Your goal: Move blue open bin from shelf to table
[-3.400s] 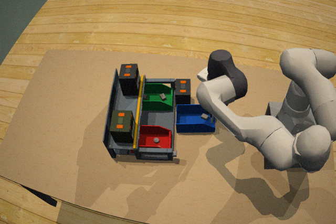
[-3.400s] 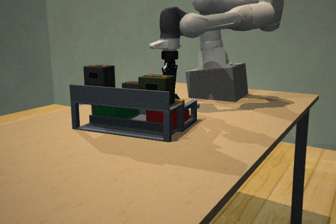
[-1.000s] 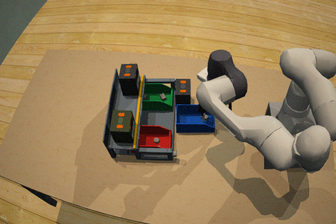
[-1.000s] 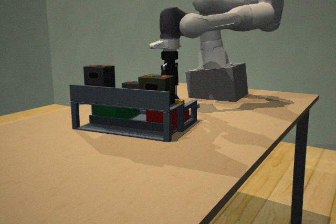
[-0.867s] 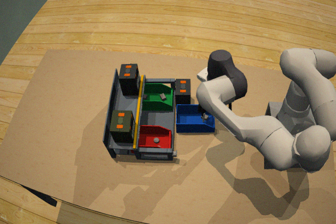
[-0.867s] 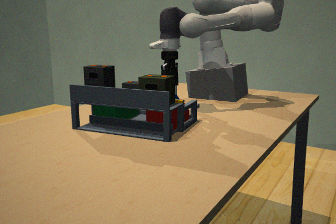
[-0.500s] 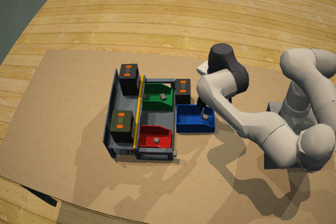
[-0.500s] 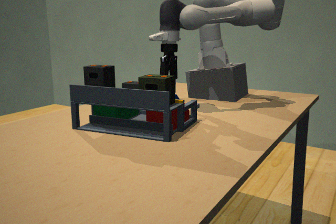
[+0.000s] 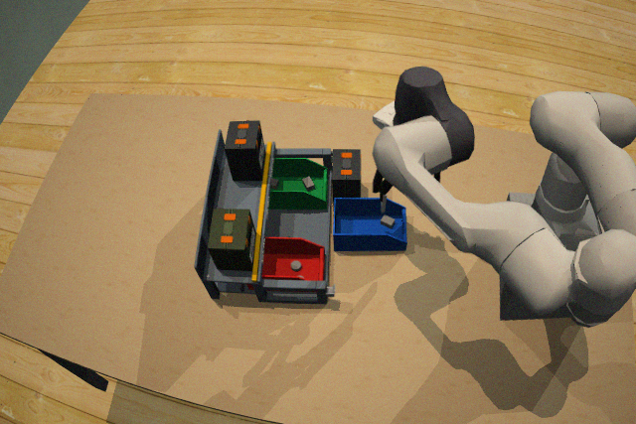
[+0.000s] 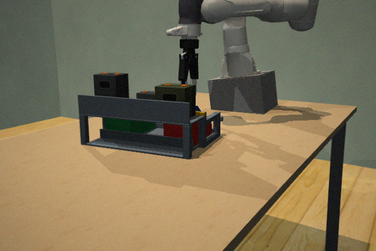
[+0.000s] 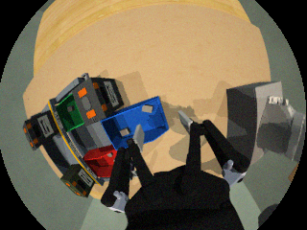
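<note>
The blue open bin [image 9: 370,224] stands flat on the table top just right of the grey shelf [image 9: 266,218], with a small grey part [image 9: 388,220] inside it. It also shows in the wrist view [image 11: 136,122]. My gripper [image 11: 160,123] is open and empty, raised above the bin's right side. In the exterior view my gripper [image 10: 188,78] hangs well above the table behind the shelf. The green bin [image 9: 299,183] and the red bin [image 9: 293,258] stand level on the shelf, each with a part inside.
Two dark boxes with orange marks [image 9: 244,150] [image 9: 230,237] stand on the shelf's left half. A third dark box [image 9: 346,165] stands on the table next to the blue bin's far side. A yellow bar [image 9: 260,209] divides the shelf. My arm's base [image 10: 242,91] is at the right.
</note>
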You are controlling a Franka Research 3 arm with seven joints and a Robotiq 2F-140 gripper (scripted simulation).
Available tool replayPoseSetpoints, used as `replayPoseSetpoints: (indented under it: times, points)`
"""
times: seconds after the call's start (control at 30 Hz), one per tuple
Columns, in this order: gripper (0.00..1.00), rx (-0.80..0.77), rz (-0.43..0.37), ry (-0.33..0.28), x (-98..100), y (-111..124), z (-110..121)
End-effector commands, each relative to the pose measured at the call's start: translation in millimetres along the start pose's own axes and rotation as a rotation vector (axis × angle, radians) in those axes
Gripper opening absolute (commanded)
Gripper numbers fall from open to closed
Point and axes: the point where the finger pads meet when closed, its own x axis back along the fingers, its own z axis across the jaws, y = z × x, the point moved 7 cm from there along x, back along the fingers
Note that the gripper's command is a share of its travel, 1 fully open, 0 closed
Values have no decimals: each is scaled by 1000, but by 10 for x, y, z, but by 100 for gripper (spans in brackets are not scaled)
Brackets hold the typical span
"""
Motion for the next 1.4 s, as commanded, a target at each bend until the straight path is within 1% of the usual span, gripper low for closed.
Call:
replayPoseSetpoints:
  times: [0.0, 0.37, 0.4, 0.53, 0.93, 1.1, 1.37]
  points:
    - [57, 4, -9, 24, 238, 30, 52]
    - [57, 4, -9, 24, 238, 30, 52]
    - [57, 3, -4, 18, 262, 20, 37]
    - [57, 4, -9, 24, 371, 45, 68]
    - [57, 4, -9, 24, 371, 45, 68]
    - [57, 4, -9, 24, 284, 46, 68]
    - [57, 4, -9, 24, 284, 46, 68]
